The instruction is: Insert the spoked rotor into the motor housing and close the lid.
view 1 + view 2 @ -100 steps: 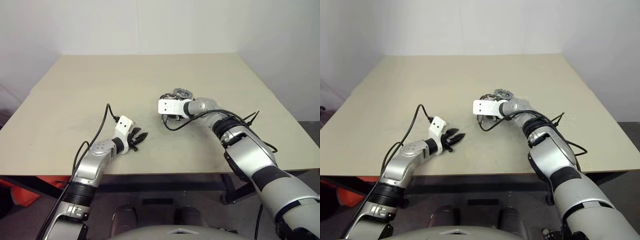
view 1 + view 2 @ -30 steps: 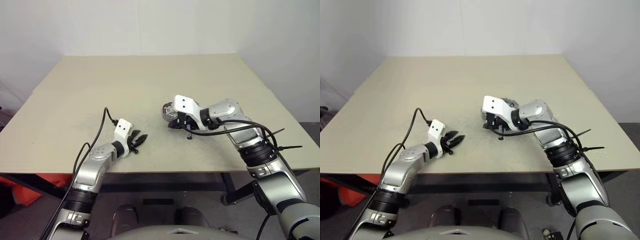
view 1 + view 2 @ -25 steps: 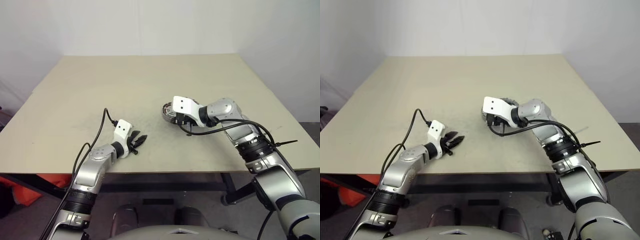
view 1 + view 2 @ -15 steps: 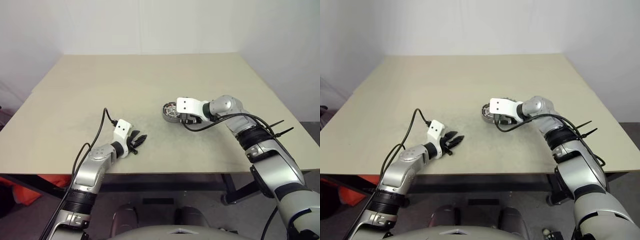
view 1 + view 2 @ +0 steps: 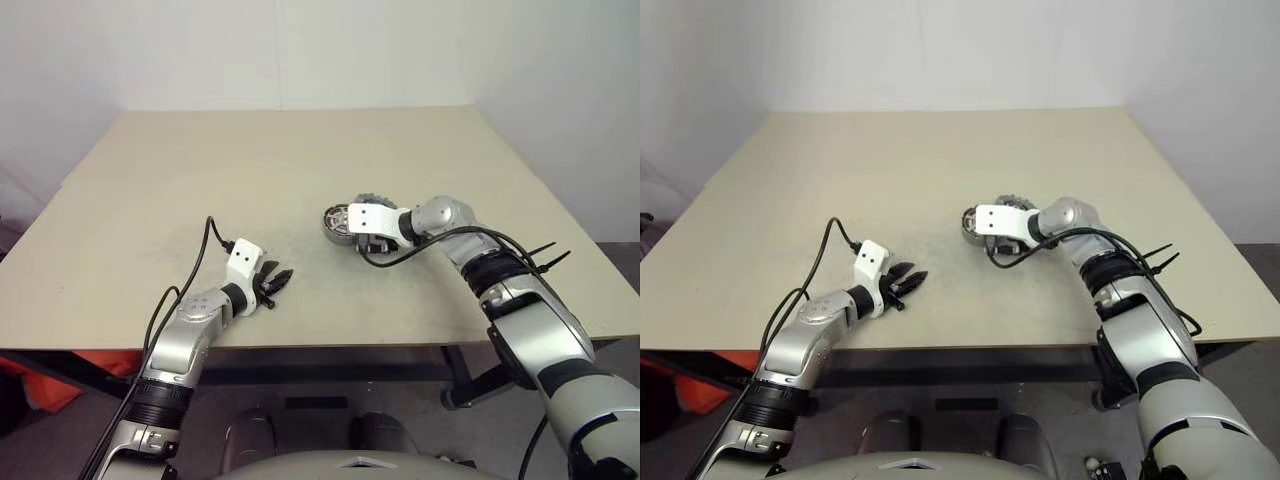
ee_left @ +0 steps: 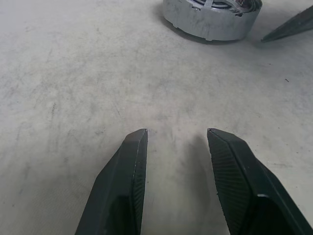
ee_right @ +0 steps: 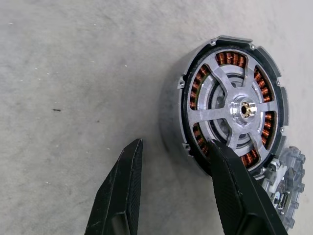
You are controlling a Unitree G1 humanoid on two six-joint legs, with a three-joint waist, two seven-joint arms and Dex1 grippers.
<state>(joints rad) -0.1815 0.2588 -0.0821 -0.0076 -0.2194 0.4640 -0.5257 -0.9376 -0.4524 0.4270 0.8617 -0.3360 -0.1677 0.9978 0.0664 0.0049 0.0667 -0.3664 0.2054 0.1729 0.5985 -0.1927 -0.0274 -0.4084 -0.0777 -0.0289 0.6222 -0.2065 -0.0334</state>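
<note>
With the rotor (image 7: 234,108) already seated in the housing (image 5: 342,222), silver spokes lie flat over the copper windings and a small brass-coloured hub sits at the centre. Housing rests on the table (image 5: 300,160), right of middle, just ahead of the right gripper (image 7: 172,147). Right claw is open, medium gap, holding nothing: one finger hangs over bare table beside the housing, the other overlaps the housing's rim in the right wrist view; can't tell if it touches. Right gripper points down and towards the robot's left, its white wrist block just beside the housing on the robot's right.

Lid (image 7: 283,191), a grey toothed ring, lies just behind the housing on the far side, partly hidden by it and by the right wrist; it looks to be touching or nearly touching the housing, can't tell which. Lid not yet on.

Left gripper (image 6: 176,139) hovers low over bare table, well apart from the housing, nearer the front edge and on the robot's left. Its fingers are apart, medium gap, empty. Left wrist view shows the housing's silver side wall ahead, with a right fingertip (image 6: 288,24) beside it
</note>
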